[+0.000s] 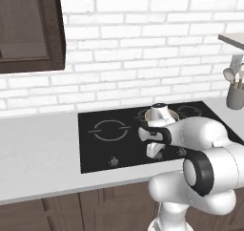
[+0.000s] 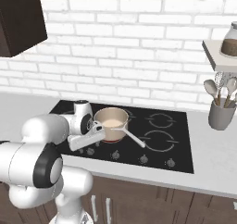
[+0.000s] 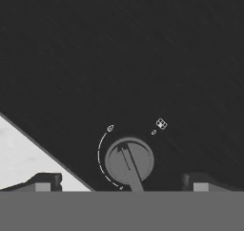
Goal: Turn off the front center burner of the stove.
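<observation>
The pincer (image 3: 121, 181) hangs spread over the stove (image 3: 143, 58), pinching nothing; a round grey knob (image 3: 128, 161) sits between its two tips, just ahead of them, with the pale counter (image 3: 24, 153) by the left tip; beyond the pincer, the front center burner (image 2: 111, 140) glows reddish under a beige pot (image 2: 111, 122); farther right stands a grey utensil holder (image 2: 221, 114).

Glossy black glass stove (image 2: 176, 146), matt grey knob (image 3: 129, 161), smooth counter (image 1: 38, 149)
</observation>
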Available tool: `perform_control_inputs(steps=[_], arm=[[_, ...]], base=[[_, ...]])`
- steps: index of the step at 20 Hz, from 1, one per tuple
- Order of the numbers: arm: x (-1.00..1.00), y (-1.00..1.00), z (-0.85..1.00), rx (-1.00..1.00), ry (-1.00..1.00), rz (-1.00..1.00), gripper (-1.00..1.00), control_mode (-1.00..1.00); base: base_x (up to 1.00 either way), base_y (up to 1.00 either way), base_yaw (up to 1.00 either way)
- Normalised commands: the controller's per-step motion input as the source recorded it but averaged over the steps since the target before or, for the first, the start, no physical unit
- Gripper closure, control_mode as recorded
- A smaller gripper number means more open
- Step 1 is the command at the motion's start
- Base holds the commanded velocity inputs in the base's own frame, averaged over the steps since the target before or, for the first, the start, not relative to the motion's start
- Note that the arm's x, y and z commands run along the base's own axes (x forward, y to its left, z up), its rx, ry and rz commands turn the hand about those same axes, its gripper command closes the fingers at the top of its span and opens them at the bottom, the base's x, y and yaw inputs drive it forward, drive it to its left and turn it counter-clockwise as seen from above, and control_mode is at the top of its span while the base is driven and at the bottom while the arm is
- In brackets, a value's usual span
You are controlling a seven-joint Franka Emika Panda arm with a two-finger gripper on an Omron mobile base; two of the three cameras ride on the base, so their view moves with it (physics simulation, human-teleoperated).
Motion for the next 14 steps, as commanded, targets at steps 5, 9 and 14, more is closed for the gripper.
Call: perform_control_inputs(steps=[5, 9, 14], arm=[[0.01, 0.00, -0.02, 0.00, -0.01, 0.00, -1.00, -1.00], [0.13, 0.00, -0.08, 0.00, 0.00, 0.00, -1.00, -1.00], [0.09, 0.00, -0.17, 0.00, 0.00, 0.00, -1.00, -1.00]], base=[[0.00, 0.00, 0.00], [0.00, 0.00, 0.00], [0.00, 0.00, 0.00]])
